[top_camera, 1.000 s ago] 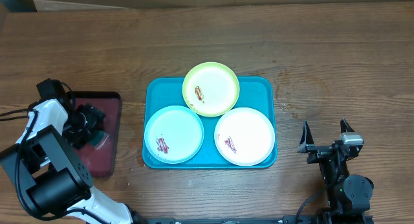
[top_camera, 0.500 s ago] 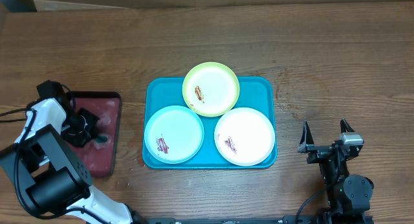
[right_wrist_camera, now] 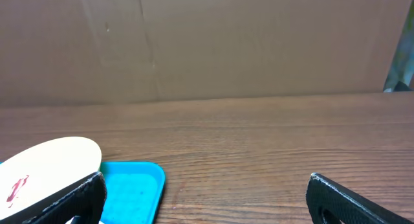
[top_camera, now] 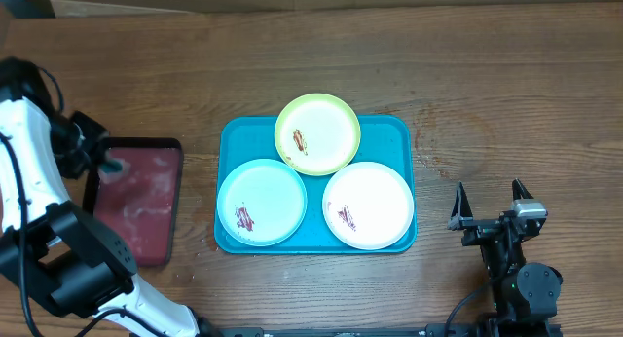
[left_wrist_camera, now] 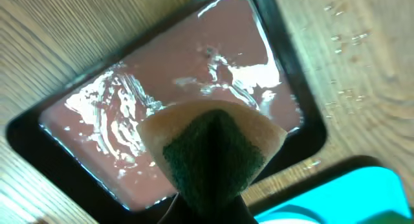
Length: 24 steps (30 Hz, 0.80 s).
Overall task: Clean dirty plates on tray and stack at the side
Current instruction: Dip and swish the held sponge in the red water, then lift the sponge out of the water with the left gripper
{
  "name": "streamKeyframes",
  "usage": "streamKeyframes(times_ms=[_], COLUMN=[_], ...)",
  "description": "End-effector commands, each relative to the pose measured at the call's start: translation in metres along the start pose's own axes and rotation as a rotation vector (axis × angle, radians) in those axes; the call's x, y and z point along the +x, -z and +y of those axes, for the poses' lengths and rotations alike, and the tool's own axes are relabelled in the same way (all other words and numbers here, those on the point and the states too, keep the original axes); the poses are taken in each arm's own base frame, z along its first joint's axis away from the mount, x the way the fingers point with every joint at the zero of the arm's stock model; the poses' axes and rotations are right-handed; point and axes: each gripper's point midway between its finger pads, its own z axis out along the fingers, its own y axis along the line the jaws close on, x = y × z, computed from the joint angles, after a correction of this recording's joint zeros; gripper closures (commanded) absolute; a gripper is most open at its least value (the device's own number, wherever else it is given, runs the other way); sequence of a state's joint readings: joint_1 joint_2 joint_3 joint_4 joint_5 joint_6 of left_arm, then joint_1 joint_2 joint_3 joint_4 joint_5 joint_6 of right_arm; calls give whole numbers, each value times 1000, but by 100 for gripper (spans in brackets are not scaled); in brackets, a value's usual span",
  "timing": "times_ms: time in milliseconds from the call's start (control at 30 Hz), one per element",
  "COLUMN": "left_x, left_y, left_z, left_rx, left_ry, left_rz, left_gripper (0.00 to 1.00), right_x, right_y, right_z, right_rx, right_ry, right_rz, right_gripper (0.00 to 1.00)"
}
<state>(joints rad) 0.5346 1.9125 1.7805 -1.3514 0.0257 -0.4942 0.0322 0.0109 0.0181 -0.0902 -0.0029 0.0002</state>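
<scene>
No text, label, brand, number or sign can be read in any of the views. The plates (top_camera: 368,205), the turquoise tray (top_camera: 391,132), the dark red tray (top_camera: 136,205) at the left, the sponge (left_wrist_camera: 213,153) and the wooden counter (top_camera: 487,74) all show plain surfaces. The reddish-brown marks on the plates are smears, not writing. The brown board at the far edge of the counter is unprinted as well.

Green-and-tan sponge (left_wrist_camera: 213,149) close to lens, wet dark red tray (left_wrist_camera: 194,62) beneath, turquoise tray (left_wrist_camera: 352,191) corner lower right, wooden table (left_wrist_camera: 362,56)
</scene>
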Motion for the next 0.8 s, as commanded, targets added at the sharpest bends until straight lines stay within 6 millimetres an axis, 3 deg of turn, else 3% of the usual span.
streamKeyframes(times_ms=[0,100,233,367,533,767], left_x=[0,2,8,12,-3,-28], left_y=[8,-15,-66,-80,-49,47], left_z=[-3,2,6,6,-1,-18], left_rx=[20,-3,-2,9,30,138], left_ry=[-57,-80,-142,-237,-261,-268], left_rz=[-8,5,6,9,-58,-342], left_gripper=[96,96,96,96,96,96], right_x=[2,2,2,2,2,2], right_y=[0,0,0,0,0,0], right_z=[-2,-2,-2,-2,-2,-2], right_rx=[7,7,7,7,7,7], right_ry=[-4,-4,-4,-4,-4,-4], right_rz=[-4,-4,-4,-4,-4,-4], right_gripper=[0,0,0,0,0,0])
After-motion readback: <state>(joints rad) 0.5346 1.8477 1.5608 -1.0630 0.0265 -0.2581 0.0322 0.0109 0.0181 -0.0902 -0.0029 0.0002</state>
